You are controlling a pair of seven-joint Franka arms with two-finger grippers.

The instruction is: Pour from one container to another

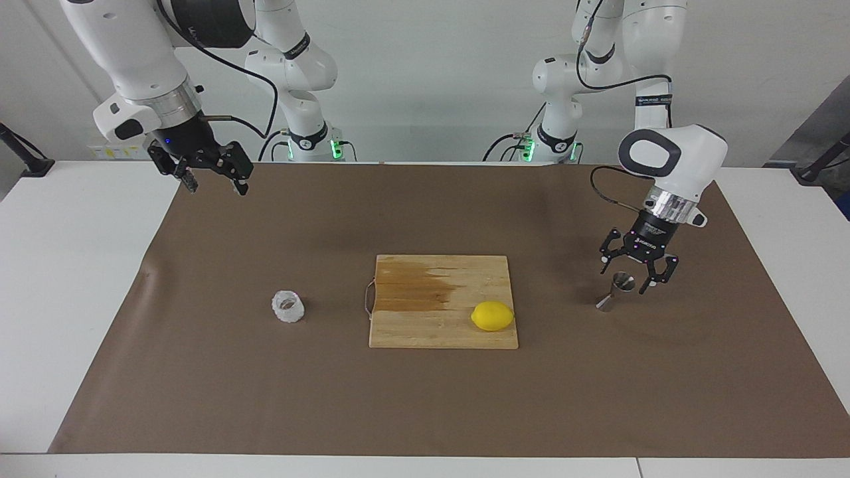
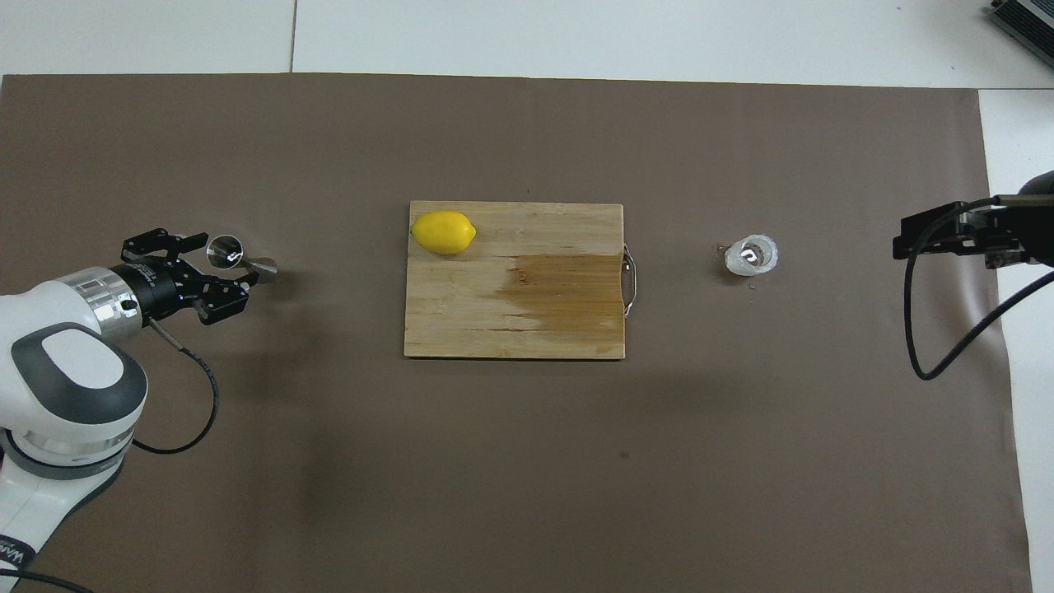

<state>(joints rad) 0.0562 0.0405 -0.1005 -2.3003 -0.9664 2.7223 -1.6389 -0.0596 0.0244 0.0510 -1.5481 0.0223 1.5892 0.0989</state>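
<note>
The steel hourglass jigger stands upright on the brown mat toward the left arm's end of the table. My left gripper is low around the jigger's upper cone, open, with one finger on each side and a small gap showing. The squat clear faceted glass cup stands alone toward the right arm's end. My right gripper hangs open and high over the mat's edge, well away from the cup, holding nothing.
A wooden cutting board with a dark wet patch lies mid-table between the two containers. A yellow lemon sits on the board's corner nearest the jigger. The brown mat covers most of the white table.
</note>
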